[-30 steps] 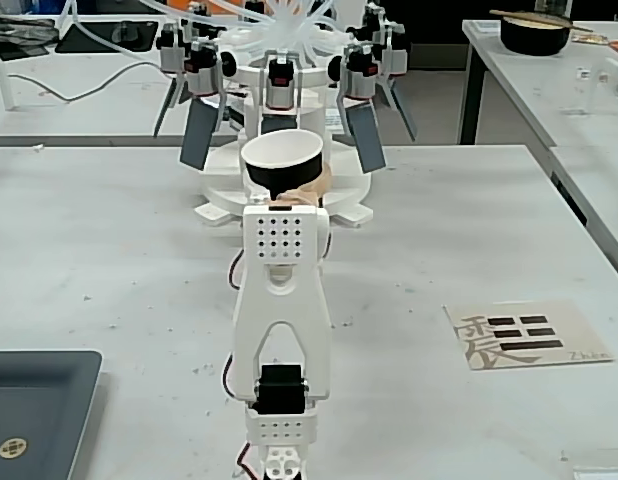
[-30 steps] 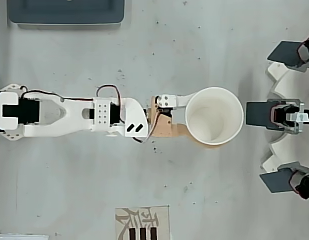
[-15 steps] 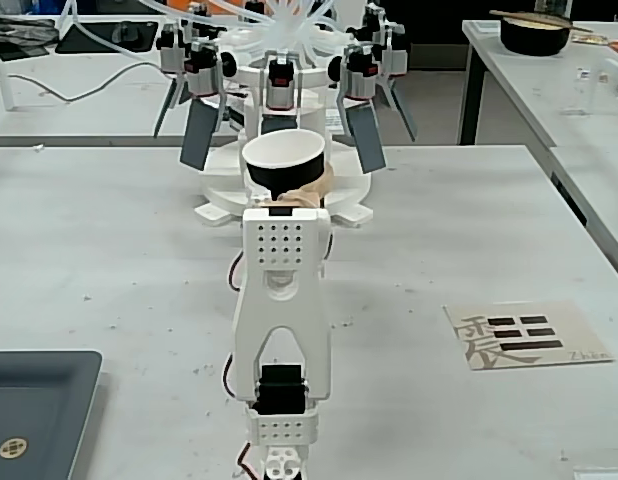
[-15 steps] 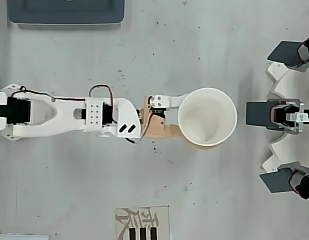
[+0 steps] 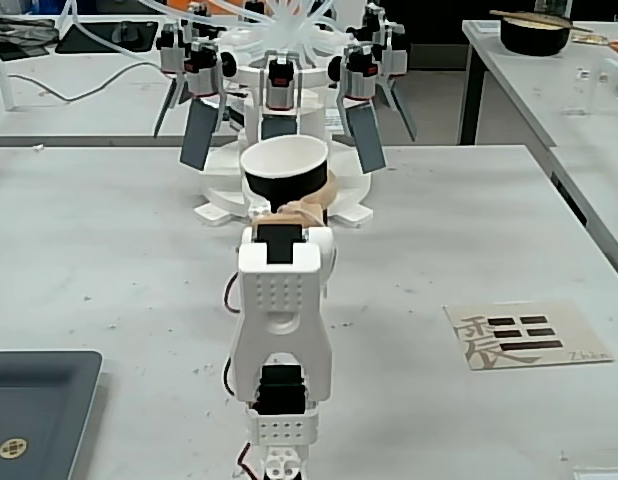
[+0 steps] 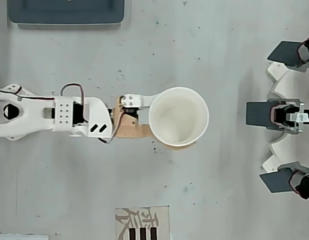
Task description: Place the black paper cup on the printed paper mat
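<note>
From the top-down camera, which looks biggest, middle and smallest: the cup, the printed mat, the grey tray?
1. Grey tray, though the frame cuts it off.
2. Black paper cup; held up nearer the camera, so it may look oversized.
3. Printed paper mat, also cut off at the edge.

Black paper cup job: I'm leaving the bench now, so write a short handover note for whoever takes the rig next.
Gripper: shut on the black paper cup, fingers around its wall, cup upright with its mouth up.
Cup: in the grip over the middle of the table, in front of the white machine at the far edge.
Printed paper mat: bare, at the bottom edge of the overhead view, well apart from the cup.
Done: cup grasped.
Left: carry it to the mat, set it down, open, back off.
</note>
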`<state>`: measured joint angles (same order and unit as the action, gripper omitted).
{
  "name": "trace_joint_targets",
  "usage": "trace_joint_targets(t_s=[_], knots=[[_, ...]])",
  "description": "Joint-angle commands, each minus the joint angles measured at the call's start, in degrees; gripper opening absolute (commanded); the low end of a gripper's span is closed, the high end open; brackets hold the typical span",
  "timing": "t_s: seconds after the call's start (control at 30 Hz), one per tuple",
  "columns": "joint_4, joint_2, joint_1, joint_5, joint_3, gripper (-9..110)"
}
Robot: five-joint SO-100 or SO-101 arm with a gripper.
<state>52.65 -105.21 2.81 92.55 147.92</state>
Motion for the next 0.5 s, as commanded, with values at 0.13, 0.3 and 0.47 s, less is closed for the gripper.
trace_joint_targets(t_s=[0.13, 0.3, 0.47], knots=[[4.39, -10.9, -2.29, 0.0, 9.93, 11], [8.17, -14.06, -4.83, -0.26, 16.0, 11], [12.39, -16.79, -6.5, -1.23, 21.71, 11]])
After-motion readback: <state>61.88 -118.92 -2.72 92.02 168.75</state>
